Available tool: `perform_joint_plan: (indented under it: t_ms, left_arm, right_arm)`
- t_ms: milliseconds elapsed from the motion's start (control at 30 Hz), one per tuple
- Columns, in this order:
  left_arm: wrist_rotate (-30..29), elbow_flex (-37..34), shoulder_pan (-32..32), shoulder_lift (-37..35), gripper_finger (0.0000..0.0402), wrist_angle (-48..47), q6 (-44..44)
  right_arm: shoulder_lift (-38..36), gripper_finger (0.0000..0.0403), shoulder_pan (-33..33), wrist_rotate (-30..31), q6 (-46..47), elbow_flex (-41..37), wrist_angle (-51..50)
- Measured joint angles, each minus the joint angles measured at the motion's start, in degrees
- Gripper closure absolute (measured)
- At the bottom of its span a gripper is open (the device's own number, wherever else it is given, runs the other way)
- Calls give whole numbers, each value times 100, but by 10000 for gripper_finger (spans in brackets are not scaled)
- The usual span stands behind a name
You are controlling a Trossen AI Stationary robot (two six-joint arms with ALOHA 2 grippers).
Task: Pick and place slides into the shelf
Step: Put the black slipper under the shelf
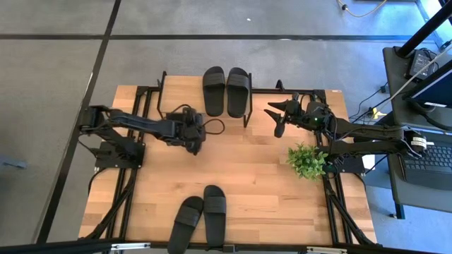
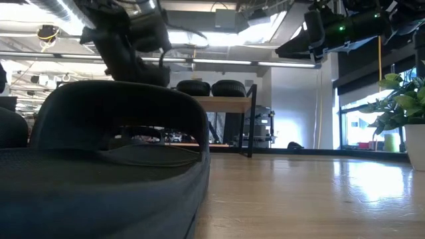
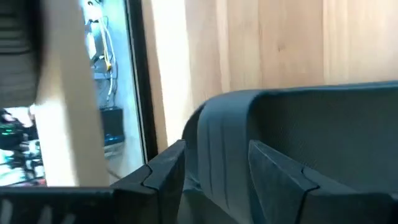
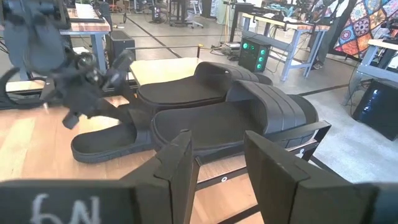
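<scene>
The shelf (image 4: 165,67) stands at the table's far edge with two black slides (image 1: 214,90) (image 1: 238,90) side by side on its top plank. A third slide (image 4: 102,146) lies lower, its toe end under that plank and its heel toward the near edge. My left gripper (image 3: 217,168) hovers open just above it, with the ribbed strap (image 3: 217,137) showing beyond the gap between the fingers. My right gripper (image 4: 217,155) hangs open off the shelf's right end, nothing between its fingers. Two more slides (image 1: 187,222) (image 1: 214,208) lie at the table's near edge.
A small potted plant (image 1: 307,161) stands on the table's right side, near the right arm. Bare wood lies between the shelf and the near slides. One near slide (image 2: 99,153) fills the low view's left half. Black frame bars (image 1: 127,190) run along the table's sides.
</scene>
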Motion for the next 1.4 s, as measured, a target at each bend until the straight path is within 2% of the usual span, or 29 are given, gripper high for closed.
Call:
perform_joint_plan:
  t_ms: [167,267,400,633,733,833,1033,1400]
  left_arm:
    - [261,0,-80,-471,234,-424,-566]
    - [660,0,-202,-790,234,-576,-1238]
    - [1671,0,-358,-1274,234,-518,-2131]
    - [3974,0,-633,-1856,234,-398,-3504]
    - [4507,0,-887,-1869,234,-328,-3855]
    - [4464,0,-1217,-1748,234,-242,-4048]
    - [3920,0,-1632,-1291,234,-250,-4304]
    - [3852,0,-1382,-344,234,-302,-4735]
  right_arm:
    - [0,257,-2,2,-1,0,0]
    - [0,257,-2,0,-1,0,0]
    - [0,257,-2,0,-1,0,-2]
    - [0,257,1,-7,-1,0,-5]
    - [0,257,1,-11,1,0,-7]
    - [0,257,1,-11,25,0,-9]
    - [0,257,1,-11,30,0,-11]
    - [0,257,1,-4,55,0,-13]
